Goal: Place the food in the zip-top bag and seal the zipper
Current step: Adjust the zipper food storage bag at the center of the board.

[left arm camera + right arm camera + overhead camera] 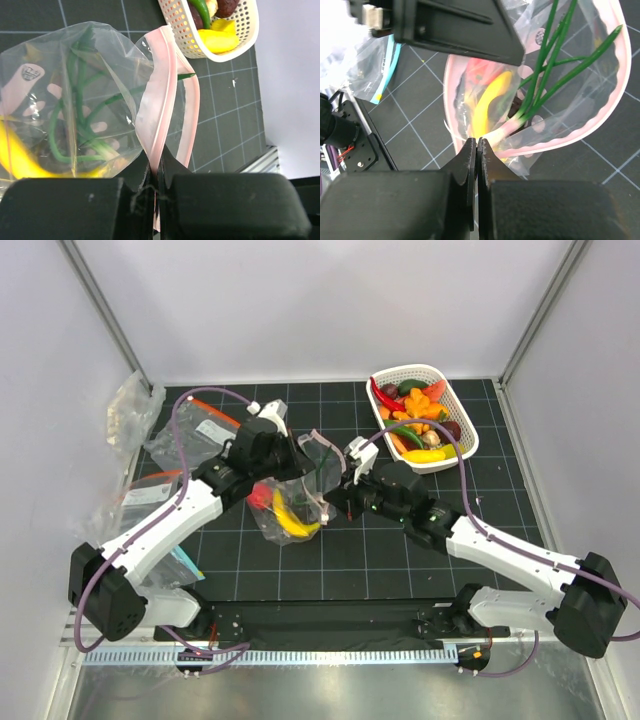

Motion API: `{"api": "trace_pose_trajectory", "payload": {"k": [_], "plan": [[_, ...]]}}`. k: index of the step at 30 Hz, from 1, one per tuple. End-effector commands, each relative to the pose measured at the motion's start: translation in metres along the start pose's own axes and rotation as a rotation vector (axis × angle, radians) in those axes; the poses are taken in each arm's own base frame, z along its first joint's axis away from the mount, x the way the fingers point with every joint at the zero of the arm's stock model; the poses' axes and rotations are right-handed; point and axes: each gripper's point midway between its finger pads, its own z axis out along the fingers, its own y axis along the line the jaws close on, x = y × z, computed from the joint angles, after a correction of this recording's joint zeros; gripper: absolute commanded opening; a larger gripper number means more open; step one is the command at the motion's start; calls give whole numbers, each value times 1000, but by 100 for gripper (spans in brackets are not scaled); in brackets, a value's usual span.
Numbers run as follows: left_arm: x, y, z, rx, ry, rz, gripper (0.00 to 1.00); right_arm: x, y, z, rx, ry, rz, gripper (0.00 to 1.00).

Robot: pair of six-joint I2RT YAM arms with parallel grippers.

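The clear zip-top bag [290, 502] hangs between my two grippers at mid table. It holds a yellow banana [293, 520], a red piece [262, 495] and green onion stalks [75, 115]. My left gripper [157, 167] is shut on the pale pink zipper [160, 100] and stands at the bag's top [298, 462]. My right gripper [477, 145] is shut at the bag's mouth corner, where the pink strip [615, 95] runs behind its fingertips; it is at the bag's right edge [335, 502]. The mouth gapes open in the right wrist view, with the banana [490, 105] inside.
A white basket [455, 455] of toy fruits and vegetables stands at the back right and shows in the left wrist view [235, 47]. Spare clear bags with orange-red strips [195, 425] and a crumpled bag [130, 410] lie at the left.
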Motion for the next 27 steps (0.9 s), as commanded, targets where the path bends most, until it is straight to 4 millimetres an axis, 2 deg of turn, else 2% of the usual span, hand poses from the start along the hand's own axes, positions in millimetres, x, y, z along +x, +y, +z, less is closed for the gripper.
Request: {"api": "trace_pose_trajectory", "payload": {"k": [1, 5, 9, 13, 15, 18, 19, 21, 22, 24, 25, 26, 27], "plan": [[-12, -23, -15, 105, -36, -22, 6, -27, 0, 1, 34, -63, 9, 1], [-8, -35, -22, 158, -9, -30, 5, -16, -11, 15, 88, -1, 22, 1], [-8, -46, -30, 195, -12, -33, 5, -4, -12, 28, 77, 49, 34, 1], [-17, -59, -42, 238, -39, -48, 6, 10, -16, 45, 85, 108, 50, 1], [-27, -68, -48, 259, -60, -55, 6, 14, -12, 51, 61, 128, 54, 1], [-32, -78, -49, 283, -54, -77, 6, 18, -13, 51, 65, 130, 62, 1], [-36, -87, -52, 309, -49, -80, 6, 12, -12, 47, 66, 111, 61, 4], [-38, -90, -49, 316, -35, -79, 6, 8, -14, 41, 82, 88, 55, 14], [-36, -91, -46, 317, -24, -69, 4, -2, -14, 34, 89, 55, 54, 38], [-36, -84, -43, 293, -38, -60, 4, -5, -17, 26, 111, 20, 54, 57], [-37, -81, -43, 278, -53, -50, 4, -10, -18, 22, 120, -5, 54, 63], [-36, -68, -38, 233, -77, -34, 4, -23, -20, 12, 144, -56, 52, 64], [-37, -64, -38, 216, -92, -22, 4, -22, -22, 9, 151, -71, 51, 64]]}}
